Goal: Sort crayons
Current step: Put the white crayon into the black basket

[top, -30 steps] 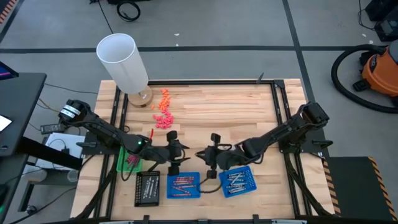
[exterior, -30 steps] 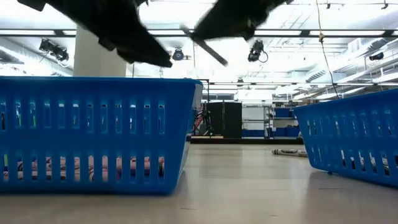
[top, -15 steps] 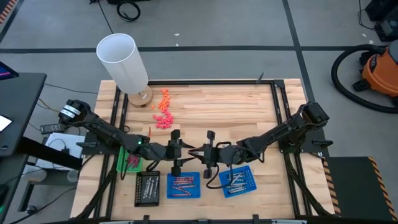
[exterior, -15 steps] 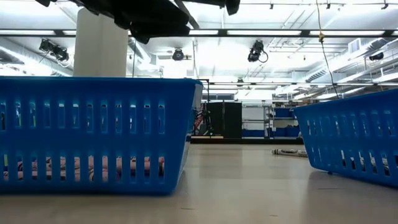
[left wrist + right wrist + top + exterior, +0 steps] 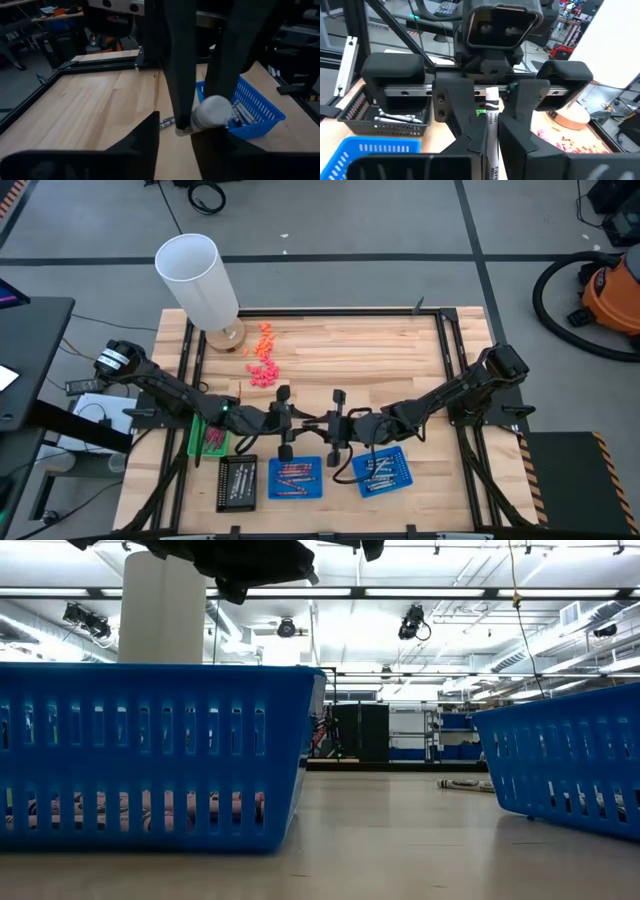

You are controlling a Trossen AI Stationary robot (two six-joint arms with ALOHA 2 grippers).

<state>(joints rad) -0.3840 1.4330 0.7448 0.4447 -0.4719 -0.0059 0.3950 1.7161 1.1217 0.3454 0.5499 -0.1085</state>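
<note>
My right gripper (image 5: pixel 322 424) is shut on a white crayon (image 5: pixel 491 107) above the table's middle. My left gripper (image 5: pixel 303 423) faces it head-on and stands open, its fingers (image 5: pixel 147 140) by the crayon's round free end (image 5: pixel 212 112). I cannot tell whether they touch it. Below the grippers, one blue tray (image 5: pixel 295 478) holds reddish crayons and another (image 5: pixel 381 471) holds white ones. A green tray (image 5: pixel 207 438) at the left holds maroon ones. One loose crayon (image 5: pixel 166 121) lies flat on the wood. My right gripper pinches the crayon's wrapped shaft (image 5: pixel 492 120) between its two fingers (image 5: pixel 465 135). The fingers lie nearly level, pointing toward the table's left, and the crayon runs along them. The crayon's free end sticks out past the fingertips toward my left gripper, clear of the table.
A black tray (image 5: pixel 237 483) sits left of the blue trays. A tall white cylinder (image 5: pixel 200 278) stands at the far left corner, with pink and orange pieces (image 5: pixel 262 360) scattered beside it. Black frame rails (image 5: pixel 452 350) border the wooden top. Bare wood lies toward the far right.
Both grippers have tipped up from a slant to nearly level and have risen a little. They now face each other tip to tip, and the white crayon has come up with my right gripper.
</note>
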